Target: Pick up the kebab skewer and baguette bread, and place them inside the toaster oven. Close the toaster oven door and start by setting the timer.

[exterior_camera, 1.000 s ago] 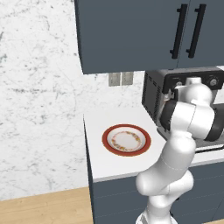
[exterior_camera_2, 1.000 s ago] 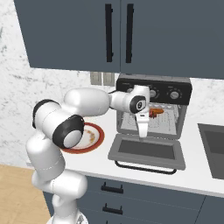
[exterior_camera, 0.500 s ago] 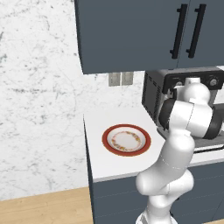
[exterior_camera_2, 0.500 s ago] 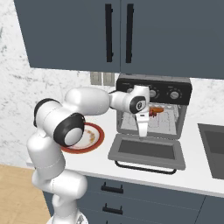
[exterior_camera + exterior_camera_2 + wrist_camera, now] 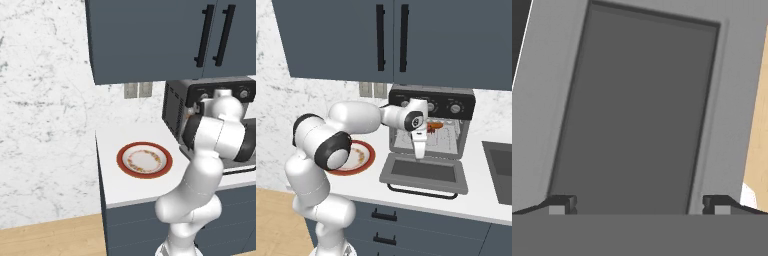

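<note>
Orange-brown food already sits inside the toaster oven, its door still down.
The claw hangs spread and empty over the toaster oven door; the plate on the desk looks cleared, so closing and the timer remain.

- Gripper & forearm nudged slightly away from the toaster oven mouth over the last sec, pointing down above the lowered toaster oven door.
- Otherwise no visible shift.
</note>
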Motion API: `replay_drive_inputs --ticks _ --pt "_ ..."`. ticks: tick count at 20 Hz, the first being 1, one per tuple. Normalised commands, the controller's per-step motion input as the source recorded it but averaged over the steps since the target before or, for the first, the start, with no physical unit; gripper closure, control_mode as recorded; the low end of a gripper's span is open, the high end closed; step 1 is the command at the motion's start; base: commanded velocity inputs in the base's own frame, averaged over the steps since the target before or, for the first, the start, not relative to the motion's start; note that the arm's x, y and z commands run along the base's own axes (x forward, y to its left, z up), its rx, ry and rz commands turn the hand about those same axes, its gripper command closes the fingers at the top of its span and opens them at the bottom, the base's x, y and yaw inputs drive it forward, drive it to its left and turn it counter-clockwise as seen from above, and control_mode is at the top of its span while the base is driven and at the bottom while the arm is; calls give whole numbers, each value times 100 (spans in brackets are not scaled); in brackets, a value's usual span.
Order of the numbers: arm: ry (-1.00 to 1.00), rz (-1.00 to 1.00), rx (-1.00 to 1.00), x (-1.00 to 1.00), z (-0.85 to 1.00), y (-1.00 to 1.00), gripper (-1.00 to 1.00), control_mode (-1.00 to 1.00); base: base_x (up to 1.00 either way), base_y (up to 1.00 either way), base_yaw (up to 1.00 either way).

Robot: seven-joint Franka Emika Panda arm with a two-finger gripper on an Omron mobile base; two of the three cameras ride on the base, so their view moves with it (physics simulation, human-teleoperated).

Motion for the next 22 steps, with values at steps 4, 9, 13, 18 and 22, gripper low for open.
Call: replay_drive_inputs --ticks 4,9,13,18,22 --pt "0 0 0 -43 3 0 -100 -100 0 0 0" --pt "0 8 0 -68 23 0 -100 -100 0 0 0" --pt "0 30 0 -100 20 0 -100 -100 0 0 0" --pt "0 44 0 -100 9 5 -100 -100 0 0 0" --pt "0 49 0 -97 0 29 -100 -100 0 0 0"
